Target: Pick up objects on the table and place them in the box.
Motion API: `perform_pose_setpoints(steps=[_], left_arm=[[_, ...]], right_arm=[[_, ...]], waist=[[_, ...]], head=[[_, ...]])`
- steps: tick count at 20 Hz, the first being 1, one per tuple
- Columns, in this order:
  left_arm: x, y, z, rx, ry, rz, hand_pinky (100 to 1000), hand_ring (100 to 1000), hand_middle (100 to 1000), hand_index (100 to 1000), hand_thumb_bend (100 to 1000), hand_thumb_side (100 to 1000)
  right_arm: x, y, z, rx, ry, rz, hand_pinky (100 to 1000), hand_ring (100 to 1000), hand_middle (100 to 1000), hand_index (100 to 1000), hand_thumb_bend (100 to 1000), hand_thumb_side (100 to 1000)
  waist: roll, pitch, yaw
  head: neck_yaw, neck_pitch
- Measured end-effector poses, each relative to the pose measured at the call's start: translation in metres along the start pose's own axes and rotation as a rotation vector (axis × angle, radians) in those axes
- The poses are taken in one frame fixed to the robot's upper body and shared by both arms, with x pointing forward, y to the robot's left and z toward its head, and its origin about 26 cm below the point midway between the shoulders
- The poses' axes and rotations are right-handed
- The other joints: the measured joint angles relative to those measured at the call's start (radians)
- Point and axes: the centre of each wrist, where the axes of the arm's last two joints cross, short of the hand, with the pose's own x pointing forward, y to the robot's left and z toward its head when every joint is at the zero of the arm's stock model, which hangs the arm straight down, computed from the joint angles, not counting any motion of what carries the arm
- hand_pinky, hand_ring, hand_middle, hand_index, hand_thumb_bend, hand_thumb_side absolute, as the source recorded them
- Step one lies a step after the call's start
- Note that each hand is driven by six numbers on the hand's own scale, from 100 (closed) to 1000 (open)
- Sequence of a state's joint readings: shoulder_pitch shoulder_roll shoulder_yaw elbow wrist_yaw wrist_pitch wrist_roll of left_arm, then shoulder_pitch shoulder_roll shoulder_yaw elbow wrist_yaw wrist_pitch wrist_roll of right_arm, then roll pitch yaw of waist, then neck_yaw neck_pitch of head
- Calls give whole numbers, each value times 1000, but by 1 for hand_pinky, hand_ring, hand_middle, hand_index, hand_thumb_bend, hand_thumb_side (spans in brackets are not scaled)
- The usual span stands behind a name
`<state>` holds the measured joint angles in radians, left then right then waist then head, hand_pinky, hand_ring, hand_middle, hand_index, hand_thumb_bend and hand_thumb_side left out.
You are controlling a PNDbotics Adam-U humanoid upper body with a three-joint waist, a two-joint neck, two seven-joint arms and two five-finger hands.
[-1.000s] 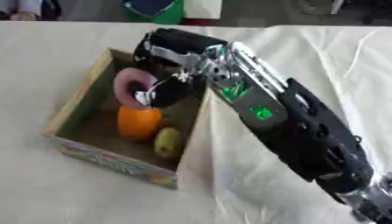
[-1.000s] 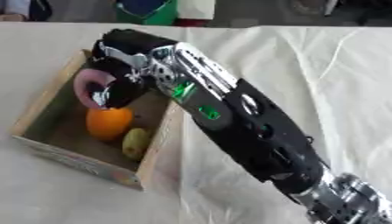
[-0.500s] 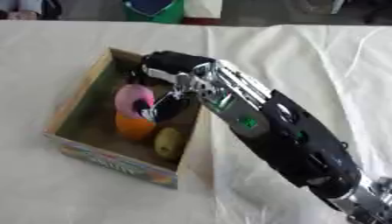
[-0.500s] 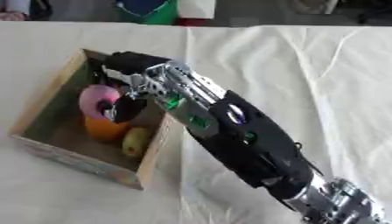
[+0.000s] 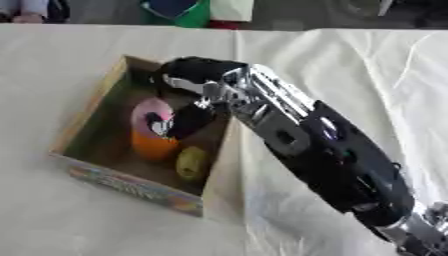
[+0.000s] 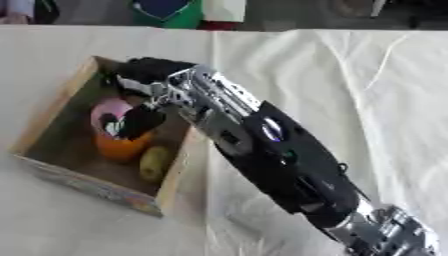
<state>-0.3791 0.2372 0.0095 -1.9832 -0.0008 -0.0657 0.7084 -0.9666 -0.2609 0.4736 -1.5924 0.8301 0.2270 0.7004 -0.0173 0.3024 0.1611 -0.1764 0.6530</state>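
An open cardboard box (image 5: 125, 182) lies on the white tablecloth at the left. Inside it are an orange (image 5: 154, 146) and a small yellow-green fruit (image 5: 192, 163) near the front corner. A pink round thing (image 5: 147, 110) rests on top of the orange. My right arm reaches in from the lower right, and my right hand (image 5: 189, 120) is down in the box, its dark thumb in front of the pink thing. The hand hides part of the pink thing and the box's right wall. My left hand shows in neither view.
A green container (image 5: 180, 11) and other items stand beyond the table's far edge. The tablecloth (image 5: 367, 80) is creased to the right of the box. Bare box floor (image 5: 103, 140) shows to the left of the orange.
My right hand has gone lower and forward into the box with the pink thing, which now sits on the orange.
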Motion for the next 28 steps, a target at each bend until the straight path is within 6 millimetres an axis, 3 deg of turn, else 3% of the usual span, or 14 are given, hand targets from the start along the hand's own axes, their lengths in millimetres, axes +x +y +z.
perform_pose_setpoints(steps=[2, 5, 6, 12, 13, 15, 16, 17, 20, 24, 28], left_arm=[[0, 0, 0, 0, 0, 0, 458, 605, 607, 734, 100, 975], [0, 0, 0, 1, 1, -1, 457, 605, 606, 733, 100, 968], [0, 0, 0, 2, 1, -1, 458, 605, 606, 734, 100, 968], [0, 2, -1, 14, -3, -8, 457, 605, 606, 734, 100, 966], [-1, 2, 0, 16, -3, -9, 457, 605, 606, 734, 100, 966], [-1, 3, 0, 19, -3, -13, 456, 604, 606, 733, 100, 965], [-1, 4, 0, 21, -3, -15, 457, 605, 606, 733, 100, 965], [-1, 4, 0, 22, -4, -16, 456, 605, 606, 733, 100, 965], [-2, 5, 0, 26, -7, -21, 455, 605, 605, 733, 100, 965], [-3, 8, 1, 37, -8, -33, 455, 606, 606, 734, 100, 966], [-3, 8, 1, 42, -15, -37, 456, 606, 606, 735, 100, 966]], right_arm=[[0, -10, 9, -57, -1, -12, 760, 781, 702, 948, 100, 700], [-2, -31, 30, -192, -5, -49, 717, 709, 644, 957, 100, 802], [-4, -37, 39, -243, -3, -75, 716, 699, 637, 958, 100, 783], [-23, -63, 93, -581, 42, -246, 703, 686, 628, 896, 100, 570], [-26, -66, 103, -641, 51, -261, 699, 683, 627, 890, 100, 500], [-33, -70, 119, -757, 67, -281, 690, 677, 624, 873, 100, 481], [-38, -72, 125, -813, 74, -288, 690, 677, 621, 873, 100, 363], [-42, -73, 131, -869, 78, -296, 686, 675, 616, 856, 100, 360], [-57, -74, 147, -1038, 85, -312, 699, 682, 605, 811, 100, 485], [-80, -64, 166, -1252, 91, -345, 728, 704, 608, 789, 100, 576], [-100, -45, 182, -1442, 77, -348, 715, 700, 602, 776, 100, 552]], waist=[[1, 0, -2], [5, -1, -8], [6, -1, -10], [18, -3, -23], [20, -4, -26], [25, -4, -29], [28, -4, -32], [31, -4, -32], [35, -4, -34], [40, -2, -36], [46, 2, -36]], head=[[4, -1], [13, -1], [17, -1], [47, -1], [52, -1], [63, -2], [69, -2], [73, -2], [85, -2], [98, -3], [110, -3]])
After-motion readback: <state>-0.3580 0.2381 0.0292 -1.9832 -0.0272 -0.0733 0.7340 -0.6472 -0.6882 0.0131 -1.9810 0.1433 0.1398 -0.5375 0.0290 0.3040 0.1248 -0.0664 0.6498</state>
